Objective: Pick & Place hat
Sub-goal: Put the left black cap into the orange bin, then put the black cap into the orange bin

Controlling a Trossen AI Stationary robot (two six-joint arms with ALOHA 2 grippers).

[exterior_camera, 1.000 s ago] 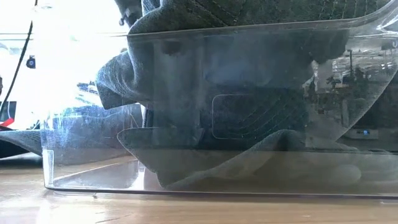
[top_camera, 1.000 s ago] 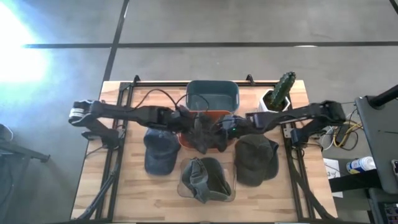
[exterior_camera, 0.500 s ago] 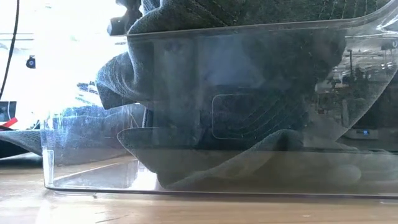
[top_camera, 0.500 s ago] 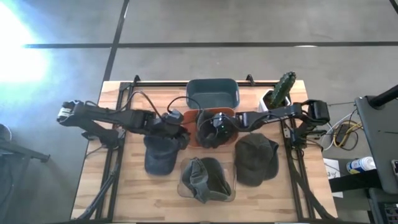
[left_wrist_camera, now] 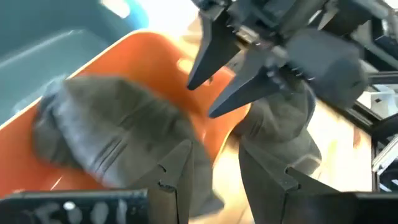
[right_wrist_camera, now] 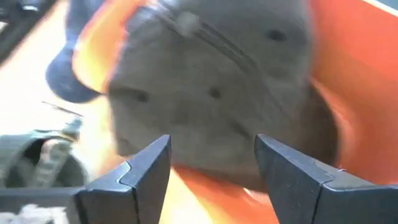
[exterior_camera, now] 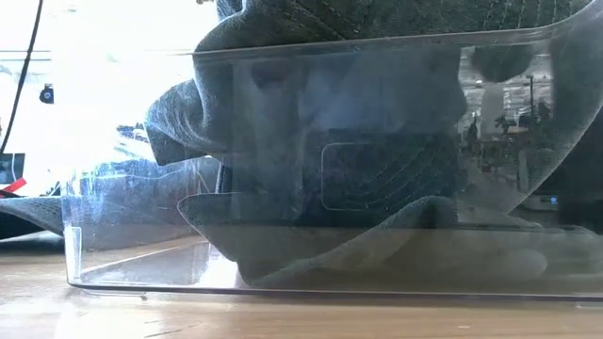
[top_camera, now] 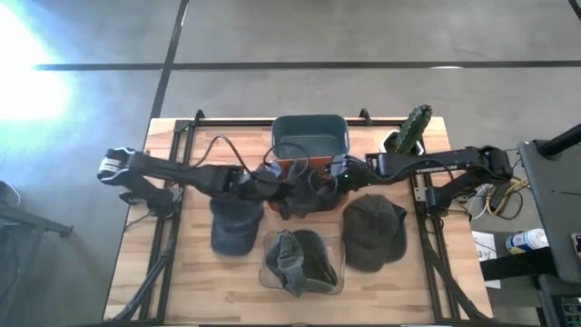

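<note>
Grey cap (left_wrist_camera: 118, 146) lying in orange bin (left_wrist_camera: 140, 59), seen best by wrists; left gripper (left_wrist_camera: 214, 163) and right gripper (right_wrist_camera: 211, 163) both spread, empty. From above, arms partly hiding it; clear bin (top_camera: 302, 263) at 6 o'clock.

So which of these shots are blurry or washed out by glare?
High view: strong glare on the floor at upper left, table sharp. Low view: blown-out backlight behind the clear container. Both wrist views: motion blur smears the gray hat in the orange bin.
</note>
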